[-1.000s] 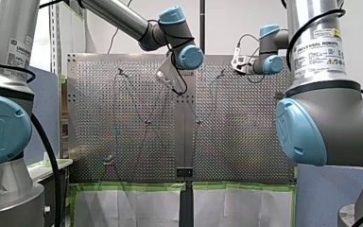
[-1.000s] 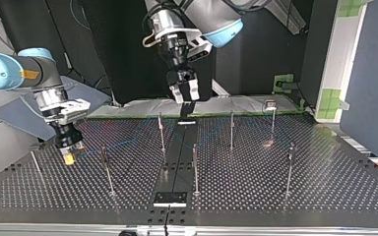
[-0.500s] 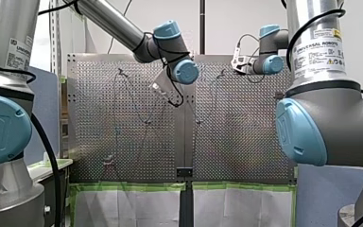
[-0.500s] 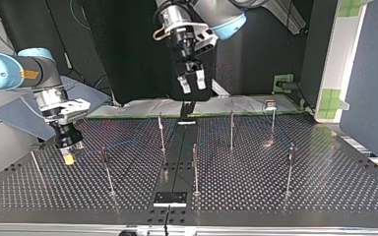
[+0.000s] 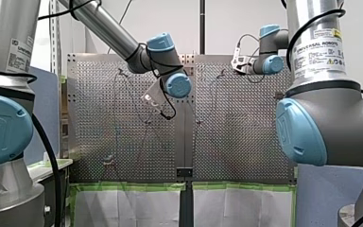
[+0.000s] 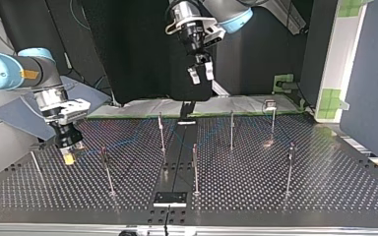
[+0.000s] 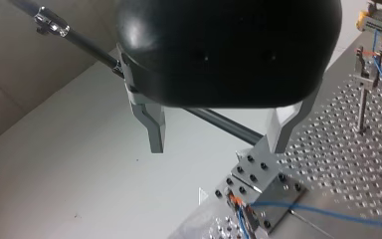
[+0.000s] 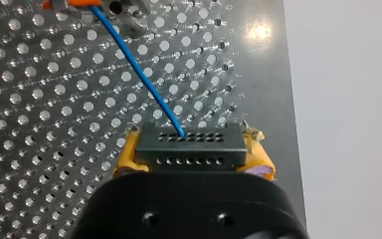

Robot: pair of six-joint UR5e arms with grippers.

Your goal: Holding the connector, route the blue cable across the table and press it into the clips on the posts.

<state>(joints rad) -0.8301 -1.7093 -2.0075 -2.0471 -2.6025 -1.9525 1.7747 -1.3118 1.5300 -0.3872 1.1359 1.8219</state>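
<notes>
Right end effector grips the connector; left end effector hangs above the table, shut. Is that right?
No: the left end effector hangs above the table open, not shut; the left wrist view shows it. The right end effector does grip the connector.

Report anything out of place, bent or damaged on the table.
Nothing stands out. My right gripper grips the connector squarely between yellow pads, the blue cable runs unkinked from it to a clip, the posts stand, and my left gripper hangs open and empty above the table.
</notes>
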